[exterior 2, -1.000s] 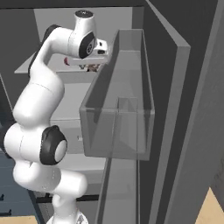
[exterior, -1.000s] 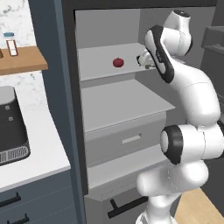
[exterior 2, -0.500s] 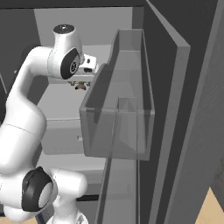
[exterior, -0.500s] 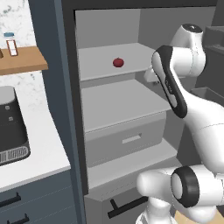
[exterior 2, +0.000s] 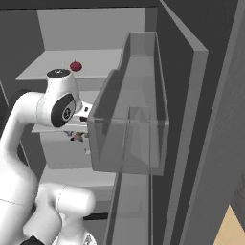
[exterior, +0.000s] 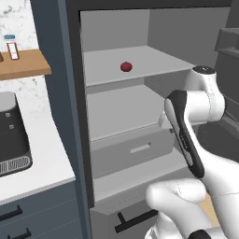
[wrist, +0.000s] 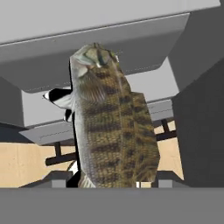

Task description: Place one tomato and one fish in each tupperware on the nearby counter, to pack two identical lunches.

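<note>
Right now the arm (exterior: 186,135) has swung down and right from the upper shelf, where it was a second ago, and the hand sits low in front of the fridge (exterior: 116,116) interior beside the door bin (exterior 2: 129,119). Elbow is folded in close to the base.

Counter (exterior: 32,158) lies to the left with the coffee machine (exterior: 11,135) on it; no tupperware is visible from here, so the base probably has to drive or turn before any drop-off.

Fish (wrist: 111,122) is pinched in the gripper (exterior 2: 78,137), hanging tail-side at the fingers with its head pointing away in the hand view, a mottled olive body blocking most of that camera. The finger tips themselves are hidden behind it, but the fish rides with the hand, so it's a hold.

Tomato (exterior: 126,66) has stayed on the upper shelf (exterior: 135,63), well apart from the hand; same red ball shows in the right base view.

Read: fish pick is done and the pull-out from the fridge is under way. Next call is clearing the door bin without clipping it, then carrying to the trays. Tomato not yet started.
</note>
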